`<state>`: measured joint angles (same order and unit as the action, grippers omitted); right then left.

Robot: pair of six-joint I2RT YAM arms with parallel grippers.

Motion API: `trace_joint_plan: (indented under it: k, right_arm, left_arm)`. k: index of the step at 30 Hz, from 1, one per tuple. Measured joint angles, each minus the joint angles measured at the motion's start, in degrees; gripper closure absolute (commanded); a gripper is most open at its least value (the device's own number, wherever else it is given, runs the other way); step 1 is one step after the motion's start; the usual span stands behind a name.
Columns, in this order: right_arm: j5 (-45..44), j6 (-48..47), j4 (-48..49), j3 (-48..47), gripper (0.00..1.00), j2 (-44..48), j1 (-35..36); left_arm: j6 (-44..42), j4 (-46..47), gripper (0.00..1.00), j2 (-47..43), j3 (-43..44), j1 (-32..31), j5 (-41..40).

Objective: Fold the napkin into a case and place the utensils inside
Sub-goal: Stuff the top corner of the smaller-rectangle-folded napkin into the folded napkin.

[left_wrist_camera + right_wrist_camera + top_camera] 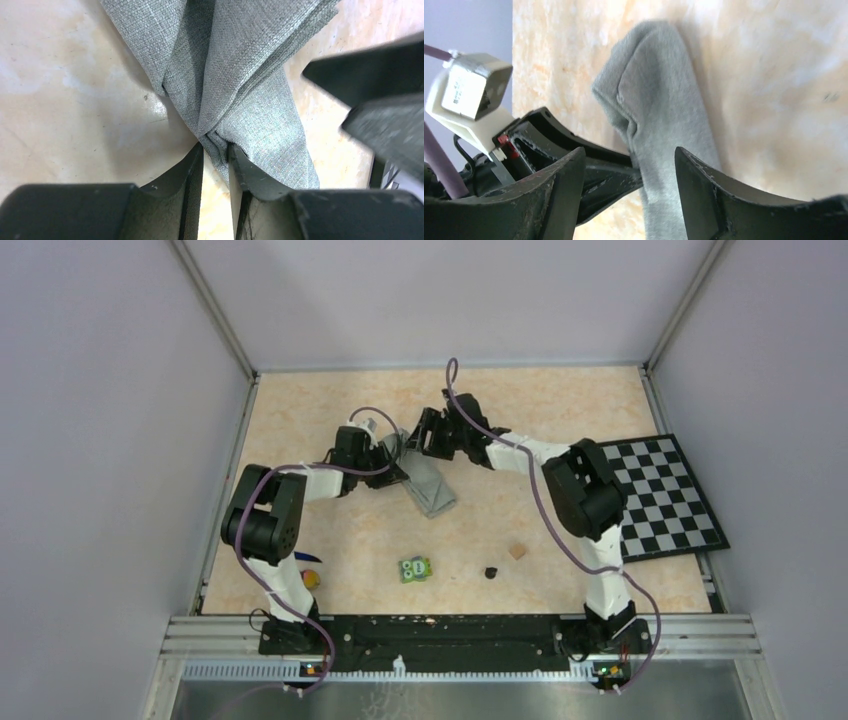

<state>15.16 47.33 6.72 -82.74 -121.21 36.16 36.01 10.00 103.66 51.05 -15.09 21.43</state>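
The grey napkin lies folded into a narrow strip in the middle of the table, its far end bunched and lifted. My left gripper is shut on that bunched end, and the left wrist view shows the cloth pinched at the fingertips. My right gripper is open just behind it. In the right wrist view the napkin stands between the spread jaws, untouched by them. The yellow-orange-headed utensil and the slim dark blue one lie by the left arm's base.
A green owl-faced block, a small dark piece and a tan cube lie near the front. The checkerboard mat lies at the right. Grey walls enclose the table. The two grippers are very close together.
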Motion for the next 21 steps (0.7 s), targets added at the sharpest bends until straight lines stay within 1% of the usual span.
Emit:
trace_joint_plan:
  k: [3, 7, 10, 16, 21]
  right_arm:
    - [0.48, -5.42, -2.10, -2.23, 0.35, 0.15, -1.31]
    - [0.39, -11.19, -3.82, -5.68, 0.37, -0.57, -2.10]
    - [0.42, -14.01, -4.37, -7.98, 0.44, -1.57, -1.90]
    - [0.52, -15.89, -5.07, -11.96, 0.53, -5.03, -1.27]
    - [-0.26, -16.26, -6.88, -12.72, 0.55, -6.62, -0.35]
  left_arm:
    - [-0.02, 0.09, 0.70, -0.02, -0.11, 0.00, 0.20]
    - [-0.17, -0.02, 0.72, -0.02, -0.11, 0.00, 0.20]
    - [-0.20, -0.09, 0.73, -0.02, -0.11, 0.00, 0.22]
    - [-0.24, -0.17, 0.73, -0.02, -0.11, 0.00, 0.28]
    - [-0.61, -0.26, 0.74, -0.02, -0.11, 0.00, 0.33]
